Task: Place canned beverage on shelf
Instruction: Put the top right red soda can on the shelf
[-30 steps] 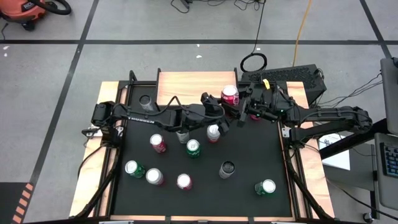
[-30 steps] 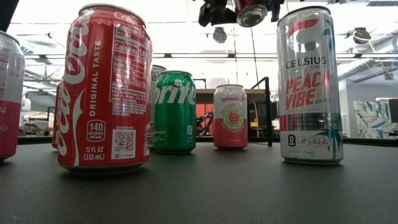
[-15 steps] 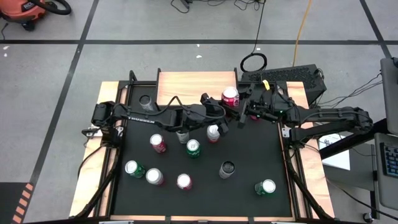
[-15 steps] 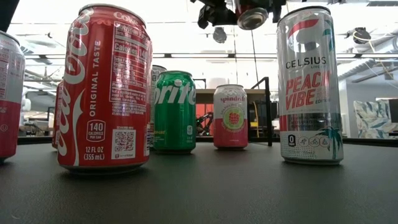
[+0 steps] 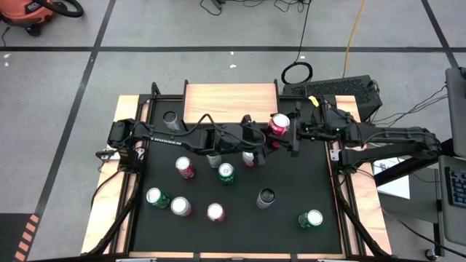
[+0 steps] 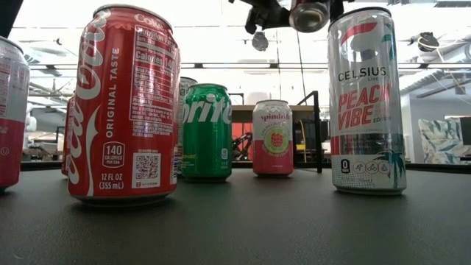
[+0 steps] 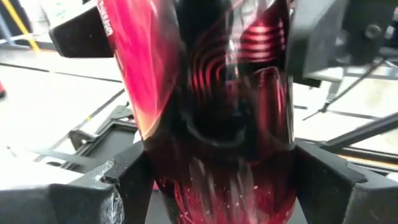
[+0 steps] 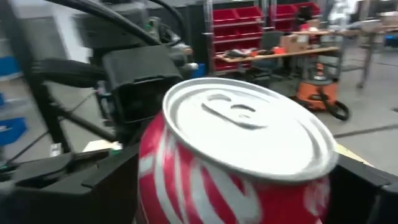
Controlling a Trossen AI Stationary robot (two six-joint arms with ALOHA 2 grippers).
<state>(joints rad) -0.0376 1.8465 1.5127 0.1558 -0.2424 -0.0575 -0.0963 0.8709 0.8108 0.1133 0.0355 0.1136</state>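
Note:
A red and pink can [image 5: 279,124] hangs in the air just off the near right corner of the wood-topped shelf [image 5: 229,100], above the black mat [image 5: 291,182]. My left gripper [image 5: 265,135] reaches it from the table's left and is shut on it. My right gripper [image 5: 294,135] comes level from the right, and its fingers stand on either side of the can's top [image 8: 242,124]. Whether they touch it does not show. The low view shows the can's bottom [image 6: 309,13] high above the standing cans. My left gripper pinches the can's body [image 7: 224,162] between its two fingers [image 7: 134,180], one on each side wall. The fingers come about level from the table's left and lie across the can. The can is lifted clear of shelf and mat, its top tipped toward the right arm.
Several cans stand on the mat: a red one [image 6: 121,103], a green one [image 6: 206,132], a small pink one [image 6: 272,138] and a tall silver one [image 6: 366,99]. One dark can [image 5: 171,118] stands at the far left beside the shelf.
The can has gone from over the shelf's right end toward the table's near and right edges, off the shelf's corner, and now tips more. My right gripper has moved with the can toward the table's right. My left gripper's wrist has swung with the can.

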